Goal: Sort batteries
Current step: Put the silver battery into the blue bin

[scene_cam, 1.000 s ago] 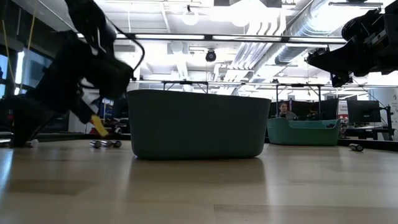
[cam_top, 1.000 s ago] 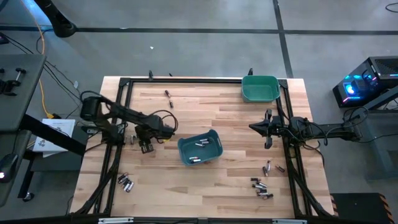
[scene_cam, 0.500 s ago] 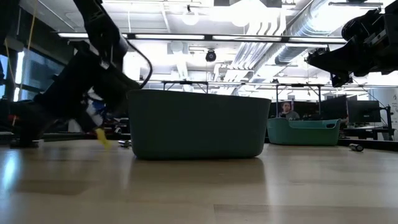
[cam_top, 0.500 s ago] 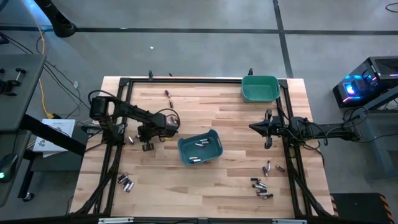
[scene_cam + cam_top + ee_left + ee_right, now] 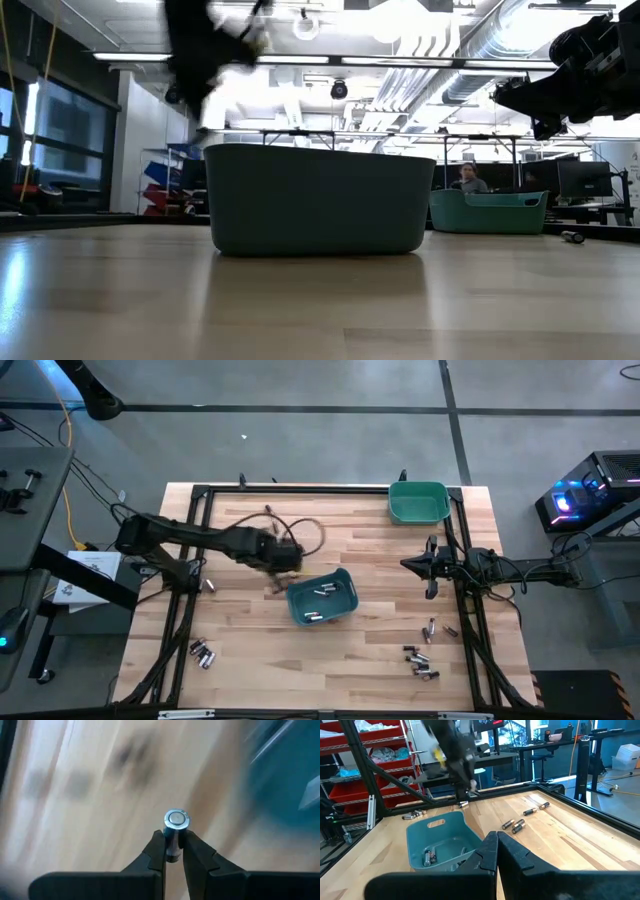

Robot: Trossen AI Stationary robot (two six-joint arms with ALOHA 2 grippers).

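My left gripper (image 5: 279, 580) is shut on a silvery battery (image 5: 175, 831), above the table at the left far corner of the middle teal bin (image 5: 322, 600). It also shows in the right wrist view (image 5: 462, 800). That bin holds several batteries (image 5: 428, 856). A second teal bin (image 5: 418, 502) stands at the far right corner. Loose batteries lie on the wood at the near left (image 5: 203, 654), the near right (image 5: 420, 660) and the far side (image 5: 271, 512). My right gripper (image 5: 496, 842) is shut and empty, held above the table's right side (image 5: 407, 565). My left gripper pinches the battery's round side (image 5: 173, 845) between its two fingertips (image 5: 157, 851). The battery lies along the fingers, its flat silvery end cap (image 5: 176, 819) sticking out past them. The fingers come from above, pointing down. The battery is lifted clear of the table.
A black frame (image 5: 300, 490) runs round the wooden table. Bare wood lies between the two bins. A lone battery (image 5: 208, 585) lies by the left rail. Beyond the table there are shelves, desks and a seated person (image 5: 465, 178).
My left gripper has risen from the table top left of the middle bin and gone toward the table's right, to that bin's left far corner. In the low view it has climbed from table level to well above the bin's rim.
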